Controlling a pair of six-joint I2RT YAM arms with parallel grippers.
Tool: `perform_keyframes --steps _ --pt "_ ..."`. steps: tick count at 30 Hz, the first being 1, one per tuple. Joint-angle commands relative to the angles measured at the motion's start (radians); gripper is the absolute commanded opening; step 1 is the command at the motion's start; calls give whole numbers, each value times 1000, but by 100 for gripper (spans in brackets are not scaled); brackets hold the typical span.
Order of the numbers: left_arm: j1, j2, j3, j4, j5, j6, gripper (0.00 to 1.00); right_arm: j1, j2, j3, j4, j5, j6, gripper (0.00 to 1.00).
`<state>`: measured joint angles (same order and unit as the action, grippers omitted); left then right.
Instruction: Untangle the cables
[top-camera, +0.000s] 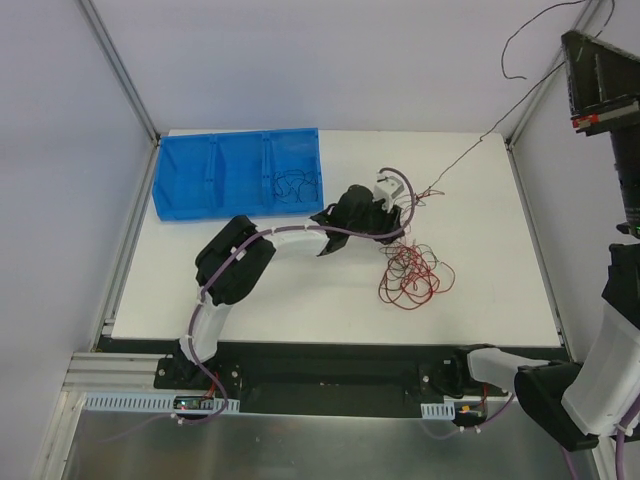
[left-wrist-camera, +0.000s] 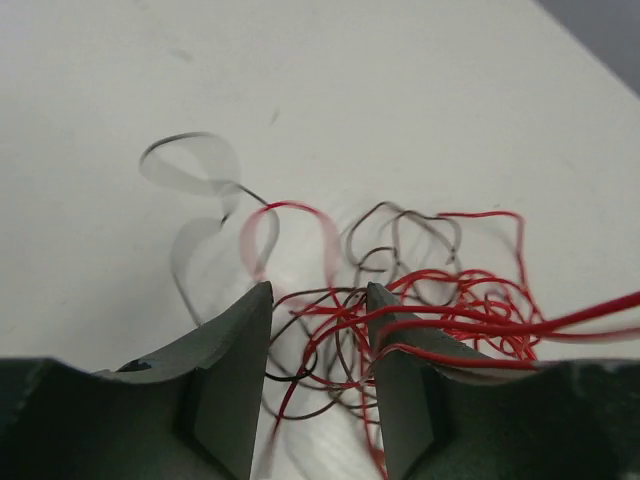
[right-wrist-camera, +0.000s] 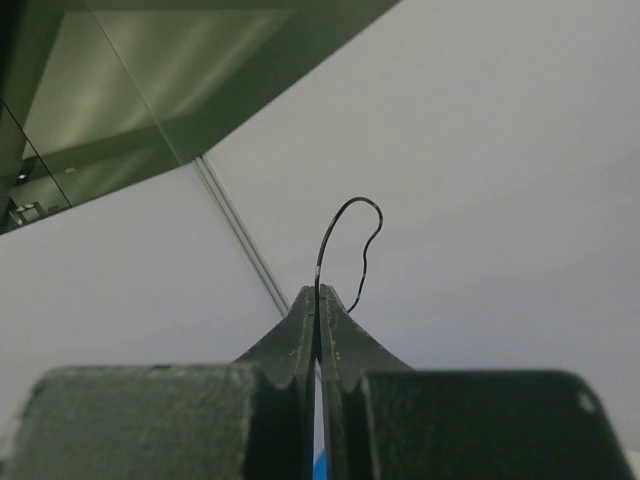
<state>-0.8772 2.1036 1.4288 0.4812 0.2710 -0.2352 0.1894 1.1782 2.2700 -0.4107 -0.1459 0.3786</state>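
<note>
The left gripper (left-wrist-camera: 318, 290) stands part-open, with the red and black cables (left-wrist-camera: 440, 310) lying between and ahead of its jaws. The right gripper (right-wrist-camera: 318, 295) is clamped on one black strand (right-wrist-camera: 350, 205) rising past its tips. Closing on several strands together could tighten the knot. Below is a smooth white table (left-wrist-camera: 400, 100), with pale walls (right-wrist-camera: 500, 150) around.

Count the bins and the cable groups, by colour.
Blue plastic compartment bin: 1
Thin black wire bundle inside it: 1
Red-and-black thin wire tangle: 1
Taut black wire strand rising right: 1
Total: 4
</note>
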Motion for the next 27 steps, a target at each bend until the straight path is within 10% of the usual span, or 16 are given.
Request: perform_keyframes --steps 1,6,12,27 --pt "18 -14 -39 -23 -15 43 41 -1 -3 83 131 54 36 1" --pt "23 -39 -87 -12 -24 59 35 -1 -25 91 174 173 -41 1" --pt "49 -7 -91 -26 8 40 0 -2 -6 140 217 296 -124 1" --pt "66 -2 -176 -81 -69 80 0 -2 32 235 457 465 -245 1"
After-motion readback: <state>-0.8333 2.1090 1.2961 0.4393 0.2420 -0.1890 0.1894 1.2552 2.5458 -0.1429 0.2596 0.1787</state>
